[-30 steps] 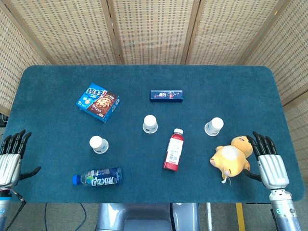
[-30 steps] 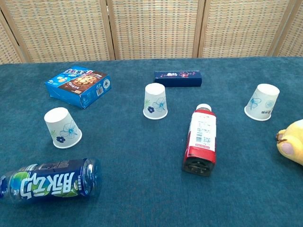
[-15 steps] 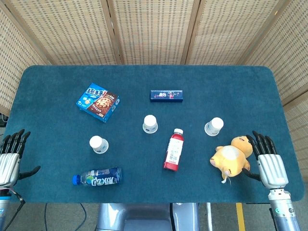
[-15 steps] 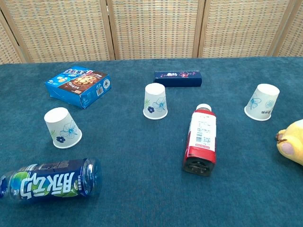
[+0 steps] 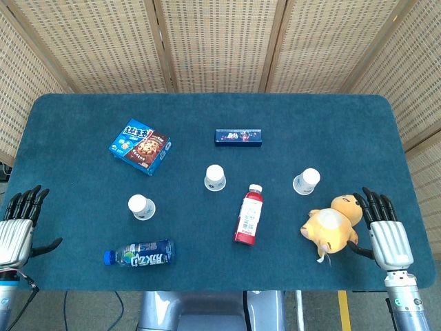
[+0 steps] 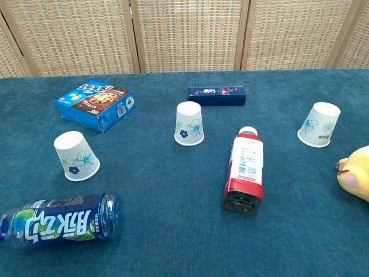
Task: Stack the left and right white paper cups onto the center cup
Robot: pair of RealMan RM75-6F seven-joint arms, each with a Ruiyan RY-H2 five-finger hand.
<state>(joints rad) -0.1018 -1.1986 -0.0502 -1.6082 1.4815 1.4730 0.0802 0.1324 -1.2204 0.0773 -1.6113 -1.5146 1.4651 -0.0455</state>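
Three white paper cups with blue flower prints stand upside down on the blue table. The left cup (image 5: 140,207) (image 6: 76,156), the center cup (image 5: 215,177) (image 6: 189,123) and the right cup (image 5: 306,181) (image 6: 319,124) are well apart from each other. My left hand (image 5: 17,226) hovers at the table's left front edge, open, fingers spread, holding nothing. At the right front edge my right hand (image 5: 386,231) is open too, just right of a plush toy. Neither hand shows in the chest view.
A blue water bottle (image 5: 140,254) lies in front of the left cup. A red drink bottle (image 5: 249,215) lies between the center and right cups. A yellow plush toy (image 5: 332,224), a cookie box (image 5: 140,145) and a slim dark-blue box (image 5: 238,136) also sit on the table.
My left hand has drifted slightly to the right. The cups, the other objects and my right hand have not moved.
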